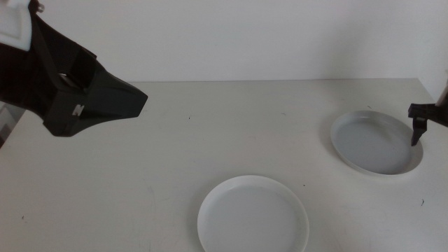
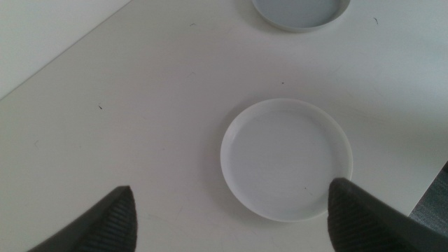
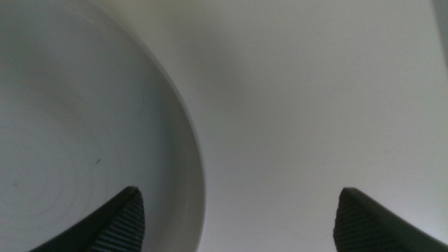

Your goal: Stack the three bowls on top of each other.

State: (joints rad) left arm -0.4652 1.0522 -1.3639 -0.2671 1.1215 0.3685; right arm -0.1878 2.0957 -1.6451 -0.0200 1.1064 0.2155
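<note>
White bowl (image 1: pixel 253 215) cropped, right pincer (image 1: pixel 418 134) half-seen

Two bowls are in sight, both shallow, round, low-rimmed and sitting upright and empty. The white bowl (image 1: pixel 253 214) lies flat near the front edge, around the middle. The grey-blue bowl (image 1: pixel 376 142) rests far off to the right, well apart from it. No third bowl shows anywhere.
</note>
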